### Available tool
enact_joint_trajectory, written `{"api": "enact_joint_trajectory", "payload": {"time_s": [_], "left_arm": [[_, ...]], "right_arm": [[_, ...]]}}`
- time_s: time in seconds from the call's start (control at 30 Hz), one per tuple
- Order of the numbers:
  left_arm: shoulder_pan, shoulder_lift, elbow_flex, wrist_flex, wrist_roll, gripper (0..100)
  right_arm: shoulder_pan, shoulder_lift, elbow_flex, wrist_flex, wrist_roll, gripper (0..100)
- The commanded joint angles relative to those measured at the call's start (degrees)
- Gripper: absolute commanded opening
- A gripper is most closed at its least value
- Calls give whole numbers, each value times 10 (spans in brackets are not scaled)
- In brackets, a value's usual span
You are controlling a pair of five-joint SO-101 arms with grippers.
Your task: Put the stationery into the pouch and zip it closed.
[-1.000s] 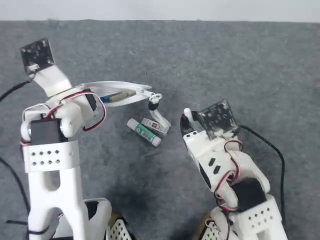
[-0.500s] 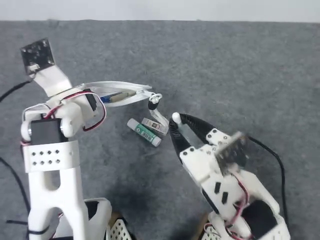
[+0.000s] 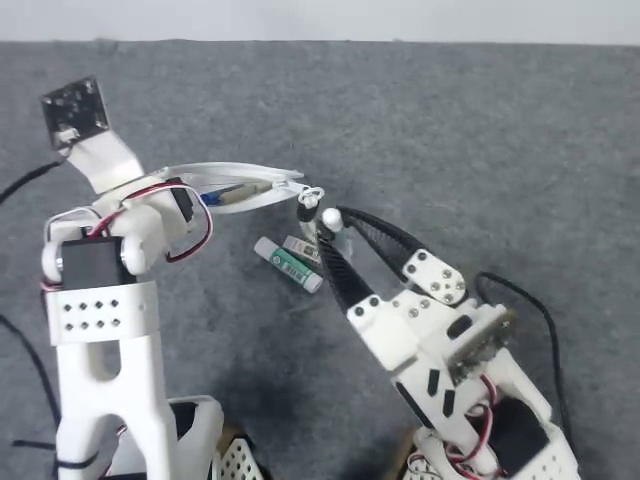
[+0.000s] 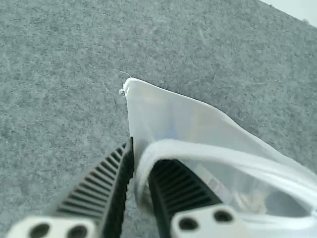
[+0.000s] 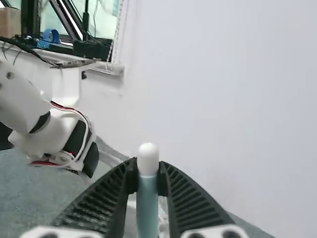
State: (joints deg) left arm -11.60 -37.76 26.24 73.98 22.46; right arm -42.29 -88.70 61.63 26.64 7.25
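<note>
A translucent white pouch (image 3: 250, 183) lies left of centre, mouth facing right, with a blue and brown item inside. My left gripper (image 4: 140, 158) is shut on the pouch (image 4: 198, 129) rim, pinching the white zipper band. My right gripper (image 3: 335, 232) hovers just right of the pouch's zipper pull (image 3: 308, 198), shut on a pale teal stick with a white cap (image 3: 330, 217). That stick (image 5: 147, 163) stands upright between the fingers of the right gripper (image 5: 147, 171). A green and white glue stick (image 3: 288, 265) and a small flat item (image 3: 305, 248) lie on the mat below the pouch mouth.
Grey felt mat (image 3: 480, 140) covers the table, with open room at the back and right. The left arm's white body (image 3: 105, 290) stands at the left. A black cable (image 3: 540, 300) trails right of the right arm.
My right arm has risen and moved slightly to the left with the capped stick, bringing it from near the pouch's zipper pull to right next to it. The left arm and pouch have stayed put.
</note>
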Motion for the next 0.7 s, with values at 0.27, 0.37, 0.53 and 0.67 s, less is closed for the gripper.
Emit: {"api": "enact_joint_trajectory", "payload": {"time_s": [0.27, 0.37, 0.53, 0.67], "left_arm": [[0, -25, 8, -22, 10, 9], [0, -25, 15, -31, 10, 9], [0, -25, 15, -32, 10, 9], [0, -25, 15, -33, 10, 9]], "right_arm": [[-30, 118, -9, -218, 10, 6], [-30, 135, -10, -269, 10, 6], [-51, 151, -12, -317, 10, 6], [-80, 163, -18, -320, 10, 6]]}}
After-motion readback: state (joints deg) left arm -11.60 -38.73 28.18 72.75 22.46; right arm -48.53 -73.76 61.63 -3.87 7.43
